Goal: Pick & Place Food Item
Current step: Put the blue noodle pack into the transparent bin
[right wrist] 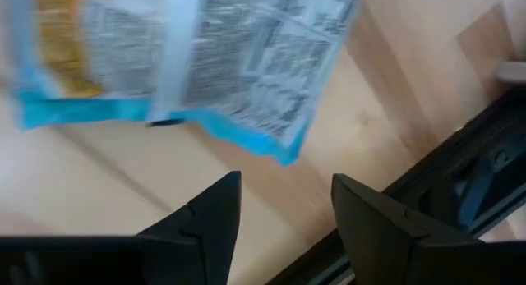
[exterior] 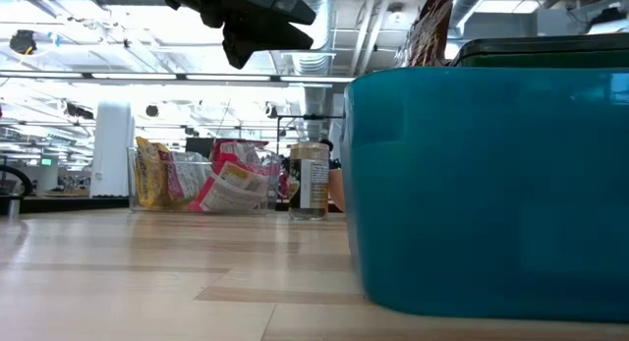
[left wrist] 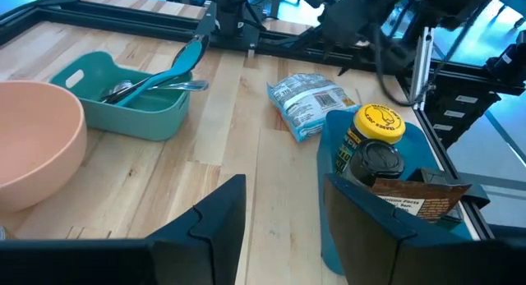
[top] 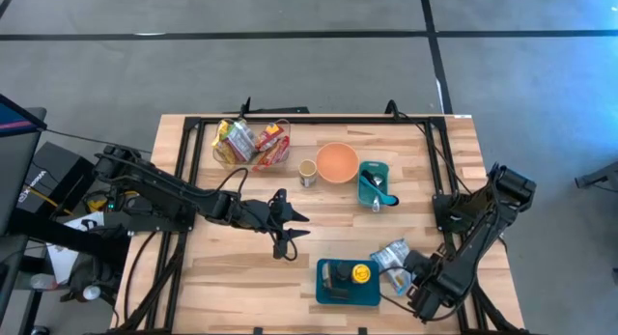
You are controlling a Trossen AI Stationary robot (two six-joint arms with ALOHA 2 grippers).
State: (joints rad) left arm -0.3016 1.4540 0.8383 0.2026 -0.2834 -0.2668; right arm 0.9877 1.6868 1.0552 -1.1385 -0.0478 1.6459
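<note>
**Snack bag down beside the teal tray**

Wooden table (top: pixel 241 267) from above: left gripper (top: pixel 290 229) hovered mid-table, jaws apart, empty. Right gripper (top: pixel 413 273) sat by the snack bag (top: pixel 391 254), which lay just right of the teal tray (top: pixel 333 294).

Low view: tray wall filled the right; clear bin w/ packets (exterior: pixel 197 179) at back.

Left wrist: bag flat on wood, pink bowl (left wrist: pixel 33 141) nearby.

Right wrist: fingers (right wrist: pixel 205 215) apart, bag free beyond them.

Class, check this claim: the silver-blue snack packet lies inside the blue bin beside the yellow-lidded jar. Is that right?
Not quite. The snack packet lies on the wooden table, outside the blue bin and beside it; the yellow-lidded jar is in the bin. The high view shows this.
</note>
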